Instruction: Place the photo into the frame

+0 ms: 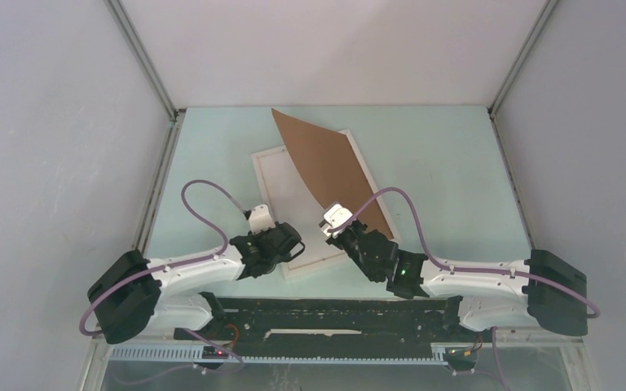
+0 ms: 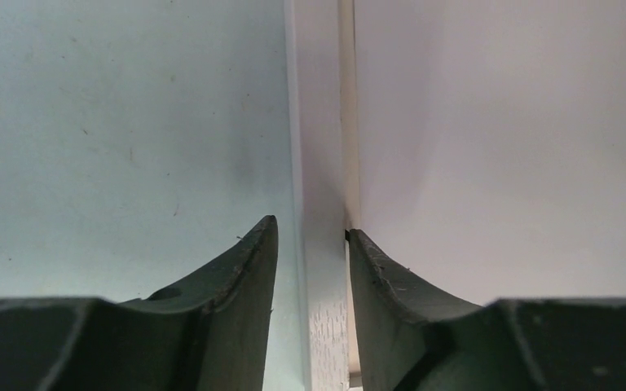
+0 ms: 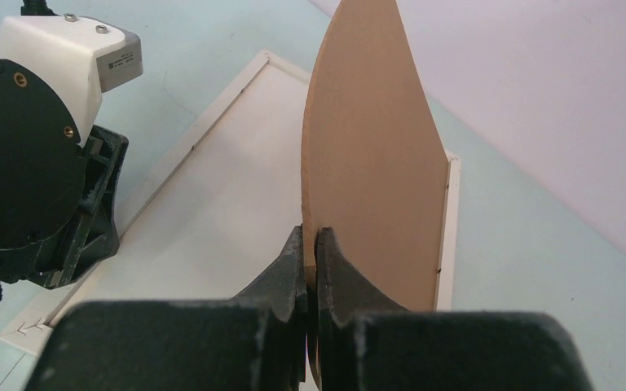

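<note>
One thin white rectangular frame (image 1: 265, 189) lies flat mid-picture, one brown cardboard backing sheet (image 1: 326, 163) tilts over it; my right gripper (image 3: 310, 244) pinches that sheet, left gripper (image 2: 311, 244) sits apart, straddling the frame rail

The thin white frame (image 1: 266, 195) lies flat and slightly askew on the teal table (image 1: 440, 163).

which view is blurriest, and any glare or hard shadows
Top external: even soft light, no glare, no hard shadows around the board. Left wrist: blurriest, so close that the frame looks soft, dim shade along it. Right wrist: right pincer blurred in the foreground, board sharper.
</note>
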